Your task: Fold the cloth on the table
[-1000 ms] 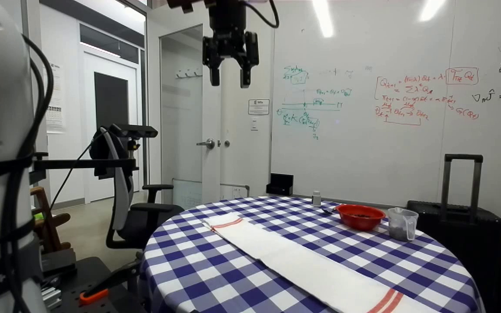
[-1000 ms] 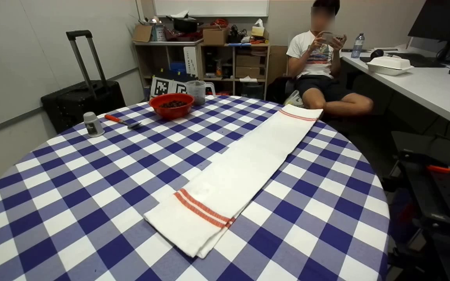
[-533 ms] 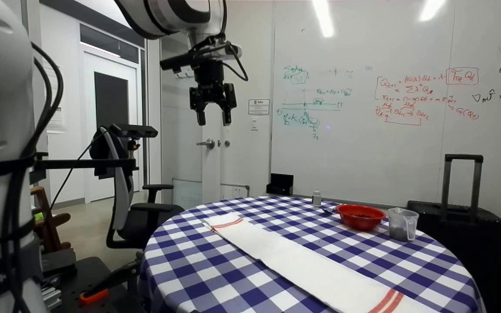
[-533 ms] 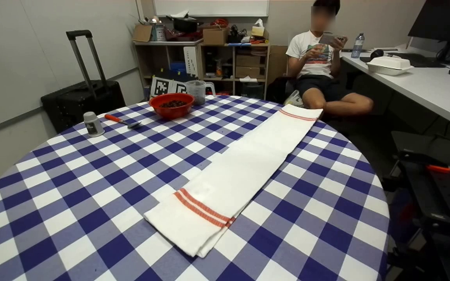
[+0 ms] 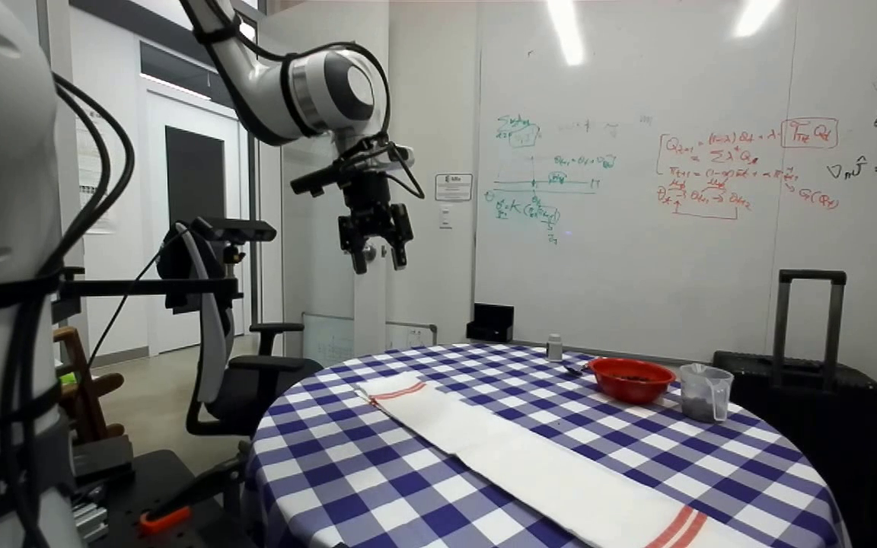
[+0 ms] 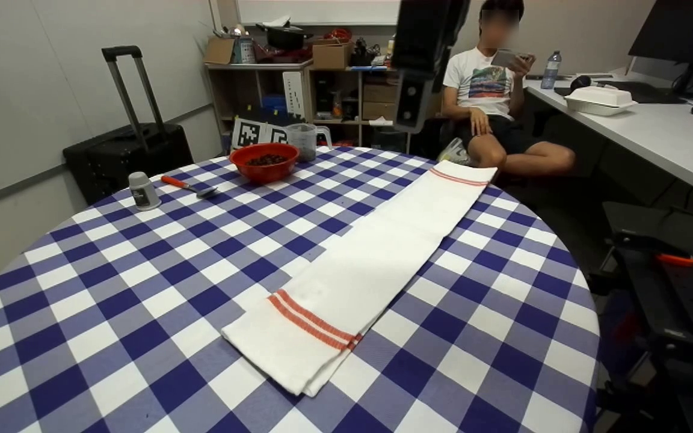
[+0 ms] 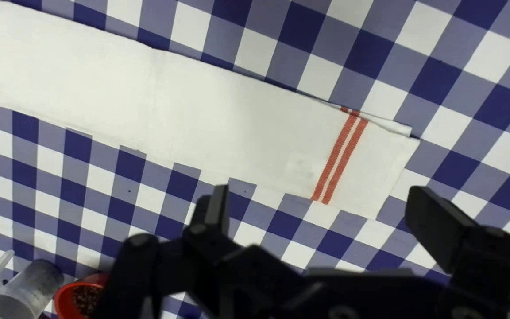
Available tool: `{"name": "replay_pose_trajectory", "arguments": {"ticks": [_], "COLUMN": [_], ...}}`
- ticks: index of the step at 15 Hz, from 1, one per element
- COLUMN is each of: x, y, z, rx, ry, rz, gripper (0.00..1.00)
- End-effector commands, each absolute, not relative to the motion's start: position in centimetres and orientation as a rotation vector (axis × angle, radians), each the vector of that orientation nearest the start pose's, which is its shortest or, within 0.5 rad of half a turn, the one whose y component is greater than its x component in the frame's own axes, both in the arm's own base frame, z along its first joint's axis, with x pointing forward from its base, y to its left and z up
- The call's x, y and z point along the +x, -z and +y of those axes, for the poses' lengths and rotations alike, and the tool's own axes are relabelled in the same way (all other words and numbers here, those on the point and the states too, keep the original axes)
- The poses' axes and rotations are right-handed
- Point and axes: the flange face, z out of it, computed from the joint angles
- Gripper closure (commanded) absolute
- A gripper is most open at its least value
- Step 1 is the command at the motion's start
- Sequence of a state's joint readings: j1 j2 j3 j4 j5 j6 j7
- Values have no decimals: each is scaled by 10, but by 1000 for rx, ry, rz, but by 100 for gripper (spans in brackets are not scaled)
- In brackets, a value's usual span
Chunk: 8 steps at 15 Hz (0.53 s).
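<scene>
Can see the hand (image 5: 380,264) hanging above the counter (image 6: 142,300), parted and gripping nothing. Can see the cloth (image 7: 219,119) stretched long and flat below the hand, well apart from it. Looks doubled lengthwise, going by a second layer showing at one striped end, but not yet folded end over end. Would judge as left, then: descend, pinch an end, carry it across and lay it down.

Robotics lab, whiteboard (image 5: 621,281) with equations (image 5: 720,169), robot arm (image 5: 265,97)
</scene>
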State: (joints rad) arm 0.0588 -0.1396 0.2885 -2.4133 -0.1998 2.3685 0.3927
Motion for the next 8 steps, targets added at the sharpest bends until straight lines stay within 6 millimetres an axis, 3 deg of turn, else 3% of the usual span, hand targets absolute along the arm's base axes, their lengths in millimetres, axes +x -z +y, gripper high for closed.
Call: {"name": "replay_pose_trajectory", "arguments": {"ticks": [1,5,8], "x": [519,582,612], "y": [-345,-316,-295], "z": [159,162,175], "rx": [-3302,-3297,-3286], "ry": [222,184,135], "rz": [-65,12,13], "gripper": [0,0,0]}}
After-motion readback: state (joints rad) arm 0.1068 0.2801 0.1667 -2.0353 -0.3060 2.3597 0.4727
